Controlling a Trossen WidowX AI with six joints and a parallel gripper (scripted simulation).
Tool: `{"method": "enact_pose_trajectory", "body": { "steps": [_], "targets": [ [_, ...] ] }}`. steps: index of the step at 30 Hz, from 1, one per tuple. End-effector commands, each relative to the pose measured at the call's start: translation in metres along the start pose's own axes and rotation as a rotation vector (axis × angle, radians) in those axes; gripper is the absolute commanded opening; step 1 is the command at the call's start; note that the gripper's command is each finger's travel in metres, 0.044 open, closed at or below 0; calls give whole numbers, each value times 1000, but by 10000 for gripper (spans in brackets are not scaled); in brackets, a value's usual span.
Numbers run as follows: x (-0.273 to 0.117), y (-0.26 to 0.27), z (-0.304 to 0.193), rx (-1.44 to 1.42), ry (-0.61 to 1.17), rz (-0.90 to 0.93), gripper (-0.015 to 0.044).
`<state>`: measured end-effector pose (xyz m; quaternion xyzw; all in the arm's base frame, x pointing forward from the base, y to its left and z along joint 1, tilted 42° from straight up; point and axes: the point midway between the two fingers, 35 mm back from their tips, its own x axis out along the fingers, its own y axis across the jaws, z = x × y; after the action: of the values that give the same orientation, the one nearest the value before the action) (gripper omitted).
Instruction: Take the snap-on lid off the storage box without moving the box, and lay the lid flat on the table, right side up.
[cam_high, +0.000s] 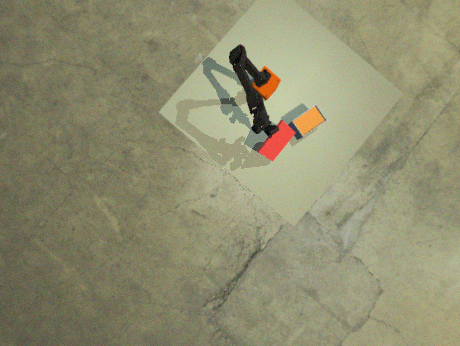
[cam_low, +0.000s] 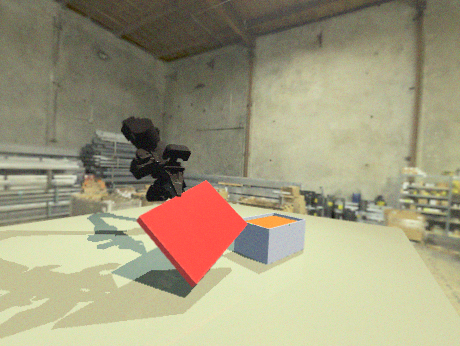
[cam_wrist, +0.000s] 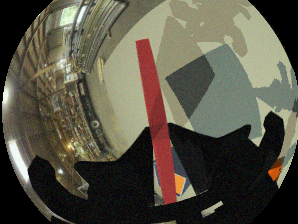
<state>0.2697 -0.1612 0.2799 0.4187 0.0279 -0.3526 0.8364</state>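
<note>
The red lid (cam_high: 277, 141) (cam_low: 195, 230) (cam_wrist: 150, 87) is off the box and steeply tilted, its plain broad face turned toward the exterior camera. Its lowest corner is clear of the table (cam_high: 295, 195) (cam_low: 340, 300). My gripper (cam_high: 272, 131) (cam_low: 177, 196) (cam_wrist: 158, 128) is shut on the lid's upper edge; the lid partly hides the fingertips in the exterior view. The open blue-grey box (cam_high: 297, 132) (cam_low: 270, 248) (cam_wrist: 180, 186) stands upright beside the lid, with an orange surface (cam_high: 309, 121) (cam_low: 272, 221) inside.
An orange block (cam_high: 270, 84) is at the arm's base. In the top view the box is right of the lid and close to it. The table's front corner (cam_high: 295, 222) lies beyond the lid. Shadows of the arm and lid fall on the table.
</note>
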Motion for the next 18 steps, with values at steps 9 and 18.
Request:
{"method": "enact_pose_trajectory", "body": {
  "steps": [9, 18],
  "targets": [
    [6, -5, -1, -3, 6, 10, 0],
    [11, -10, -1, -3, 5, 10, 0]
  ]
}}
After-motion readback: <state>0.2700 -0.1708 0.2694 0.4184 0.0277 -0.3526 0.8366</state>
